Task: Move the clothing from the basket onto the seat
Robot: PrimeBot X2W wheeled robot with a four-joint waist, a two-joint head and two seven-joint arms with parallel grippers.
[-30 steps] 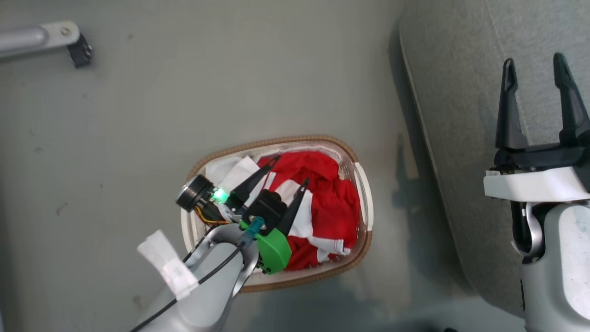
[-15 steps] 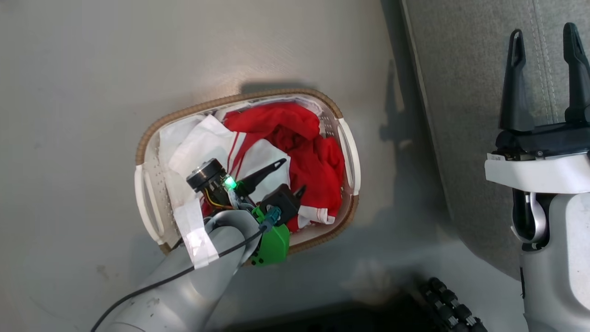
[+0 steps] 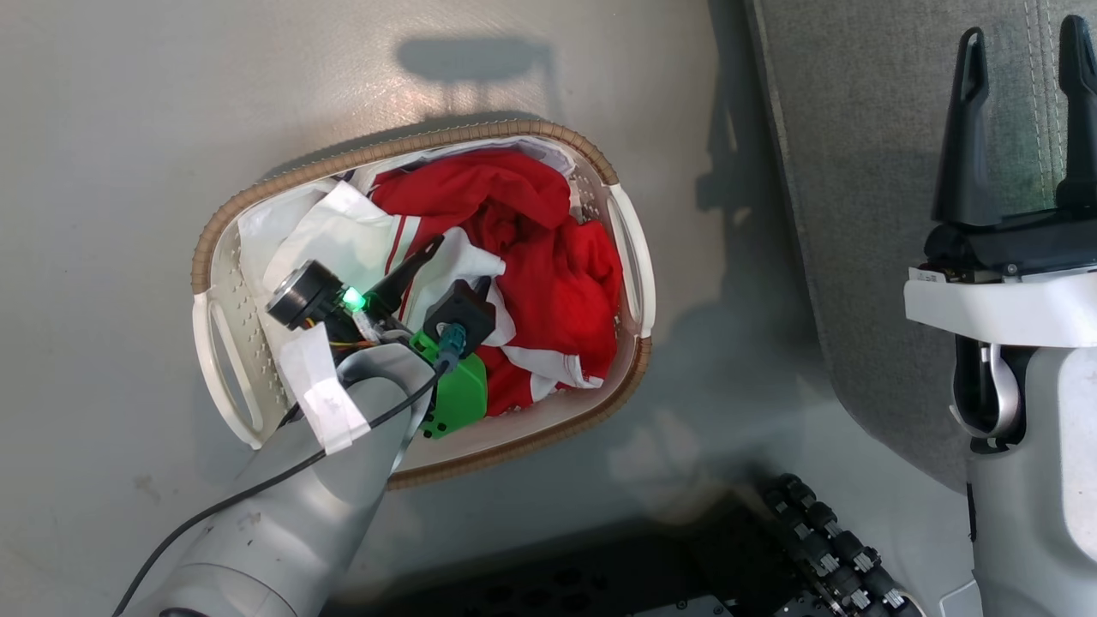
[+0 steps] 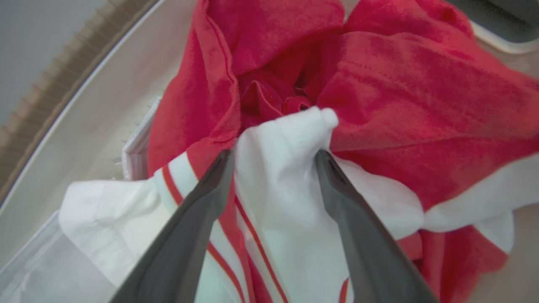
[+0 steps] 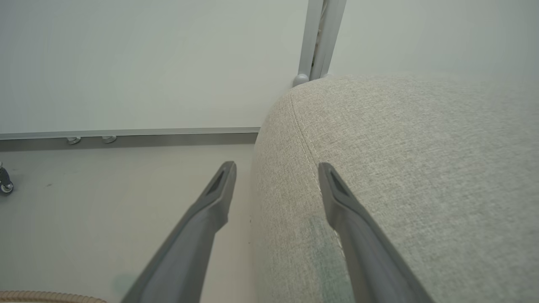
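Small oval white plastic basket with brown woven rim: stood on pale floor. In the basket, toward its right side: soft red-and-white jersey clothing. Right of the basket, apart: large grey fabric-upholstered seat. Left gripper: was inside the basket, on the clothing.

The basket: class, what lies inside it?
Inside the basket lies the clothing, red with white panels, heaped over a white liner; the left gripper stands open among it. The basket's bottom is covered.
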